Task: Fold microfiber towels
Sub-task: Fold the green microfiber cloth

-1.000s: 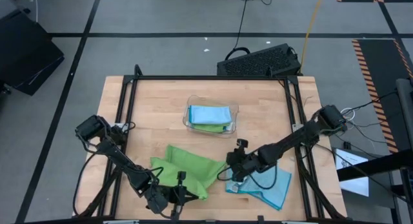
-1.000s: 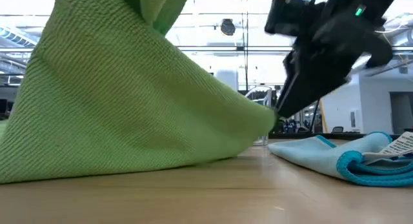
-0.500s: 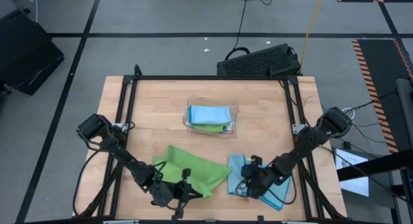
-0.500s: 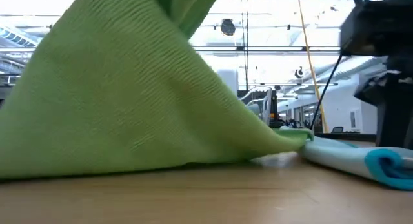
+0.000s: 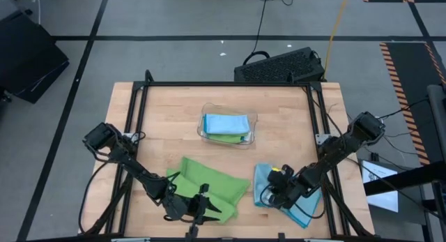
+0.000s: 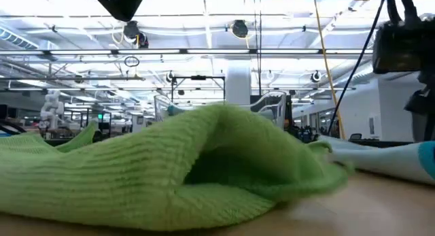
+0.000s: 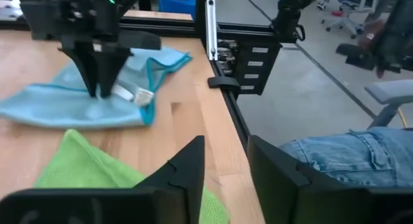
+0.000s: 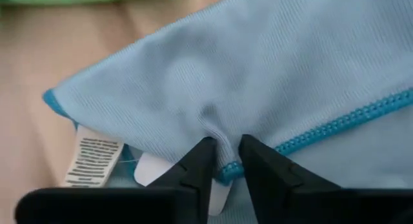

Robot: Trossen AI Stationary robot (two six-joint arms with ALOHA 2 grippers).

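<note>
Taking the clear plastic tray (image 5: 254,127) at the table's middle as the landmark, the left gripper (image 5: 203,209) stood nearest the front edge, left of the tray, its fingers (image 7: 187,169) parted with nothing between them. It hovered over the near edge of the green towel (image 5: 209,187), which lay loose and rumpled on the wood (image 5: 164,123), sprawling from left to right. Folded towels (image 5: 226,125), blue over green, sat in the tray. Front-right of the tray lay the blue towel (image 5: 296,203), also crumpled, just beside the green one's right corner. The right gripper (image 5: 268,197) was down on its left edge, fingers (image 8: 200,161) pinching a small pucker of cloth by the stitched hem, near the white tag (image 8: 90,161). Judging by this, the blue towel stretched away to the right of that pinch, so the right arm, clearly nearer, would likely draw it.
</note>
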